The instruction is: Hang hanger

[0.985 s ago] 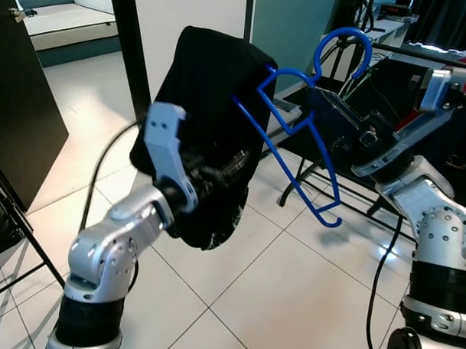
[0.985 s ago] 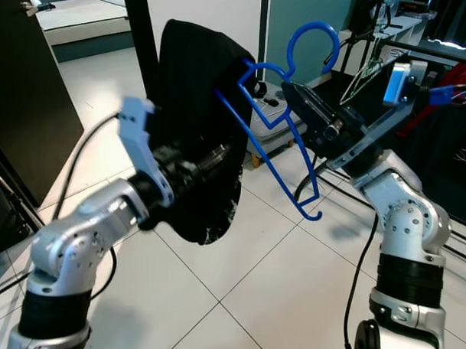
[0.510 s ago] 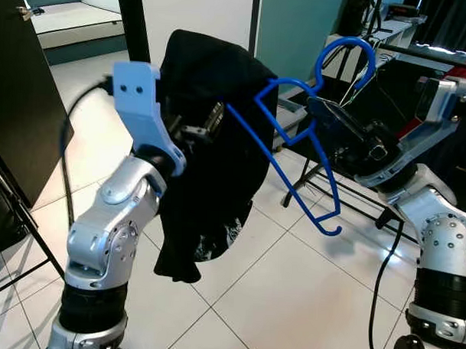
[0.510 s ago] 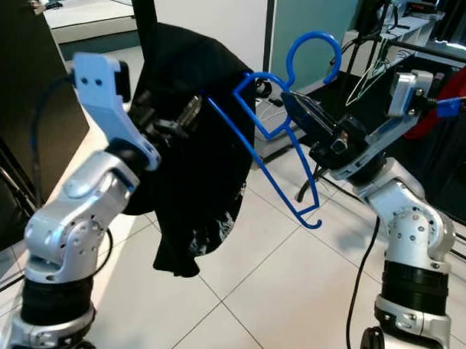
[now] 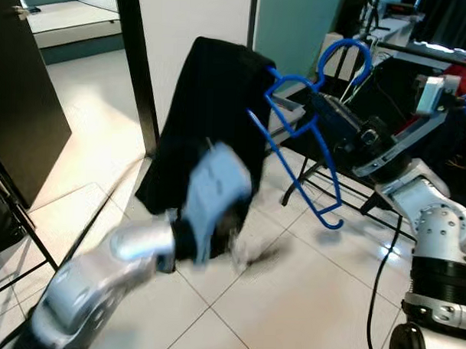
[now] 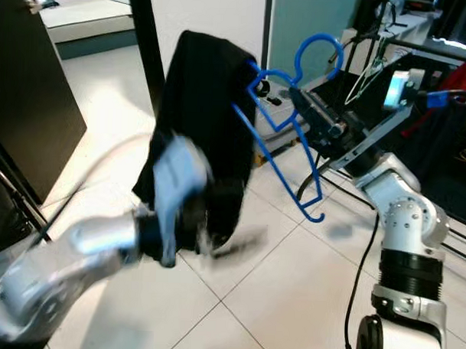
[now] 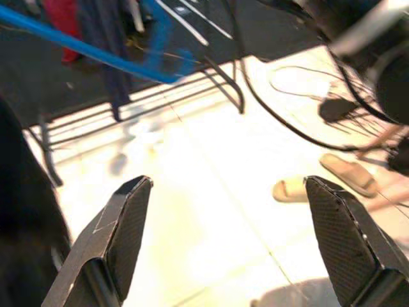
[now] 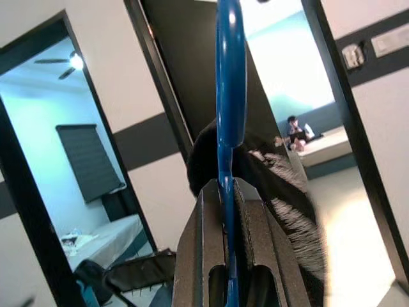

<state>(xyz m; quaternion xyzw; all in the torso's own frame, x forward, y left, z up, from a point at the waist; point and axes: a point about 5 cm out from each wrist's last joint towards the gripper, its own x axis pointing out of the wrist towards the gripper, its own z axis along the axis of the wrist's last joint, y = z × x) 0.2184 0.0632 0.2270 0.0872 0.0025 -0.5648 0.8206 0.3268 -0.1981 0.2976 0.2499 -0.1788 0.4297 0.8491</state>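
blue hanger [image 5: 299, 138] up in the air, black garment [image 5: 208, 120] draped over one end | right gripper [image 8: 225, 192] clamped tight on the hanger's neck | left gripper [image 7: 223, 236] spread wide, holding nothing, low over the tile floor [image 5: 290, 291], blurry | clothes rack [image 5: 421, 55] behind

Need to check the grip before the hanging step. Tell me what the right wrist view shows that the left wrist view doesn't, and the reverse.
The right wrist view alone shows the right end effector shut on the blue hanger, with the black garment behind it and a doorway to a room with a bed. The left wrist view alone shows the left end effector open over the tiled floor, with a pair of slippers, cables and the foot of a rack. Both take in a stretch of the blue hanger and some of the black garment.
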